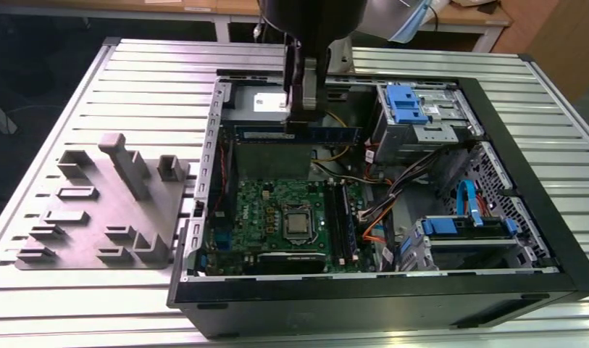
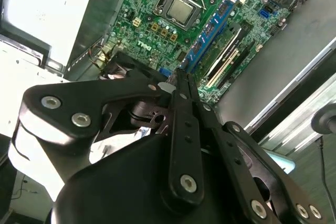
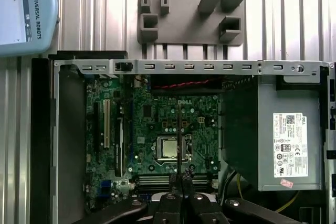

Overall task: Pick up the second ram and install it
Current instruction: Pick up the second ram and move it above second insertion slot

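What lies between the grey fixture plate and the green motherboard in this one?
The computer case's metal side wall, with red wires just inside it, as the first wrist view shows. The gripper holds the second ram over the green motherboard.

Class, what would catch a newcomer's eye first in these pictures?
The black hand gripping a long memory stick over the open computer case. Below it lies the green motherboard, with a grey fixture plate on the exterior view's left.
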Robot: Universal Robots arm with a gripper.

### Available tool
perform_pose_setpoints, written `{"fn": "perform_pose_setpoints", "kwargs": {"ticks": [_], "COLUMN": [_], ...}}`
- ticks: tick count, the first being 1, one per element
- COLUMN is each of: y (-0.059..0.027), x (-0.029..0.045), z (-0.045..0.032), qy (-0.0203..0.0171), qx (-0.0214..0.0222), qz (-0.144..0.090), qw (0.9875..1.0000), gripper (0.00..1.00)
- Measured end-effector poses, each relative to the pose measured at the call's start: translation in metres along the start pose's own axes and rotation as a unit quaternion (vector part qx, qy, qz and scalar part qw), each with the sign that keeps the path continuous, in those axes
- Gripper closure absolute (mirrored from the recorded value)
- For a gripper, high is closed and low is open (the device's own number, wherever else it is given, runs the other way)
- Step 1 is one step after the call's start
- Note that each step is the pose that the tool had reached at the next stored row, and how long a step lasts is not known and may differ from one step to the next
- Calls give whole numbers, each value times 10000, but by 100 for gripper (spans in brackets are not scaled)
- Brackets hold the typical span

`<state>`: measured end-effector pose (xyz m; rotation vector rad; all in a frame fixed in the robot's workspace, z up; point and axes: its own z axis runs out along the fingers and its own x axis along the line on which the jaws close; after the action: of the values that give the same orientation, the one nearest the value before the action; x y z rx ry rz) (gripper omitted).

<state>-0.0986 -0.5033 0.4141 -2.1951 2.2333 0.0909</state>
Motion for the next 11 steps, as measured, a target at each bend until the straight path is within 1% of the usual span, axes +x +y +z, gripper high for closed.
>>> {"fn": "perform_pose_setpoints", "kwargs": {"ticks": [5, 9, 11], "y": [-2, -20, -49], "x": [-1, 1, 2], "z": [5, 54, 73], "qy": [-1, -1, -1], "qx": [0, -2, -9], "qz": [0, 0, 0], "qw": [10000, 10000, 10000], "gripper": [92, 92, 92]}}
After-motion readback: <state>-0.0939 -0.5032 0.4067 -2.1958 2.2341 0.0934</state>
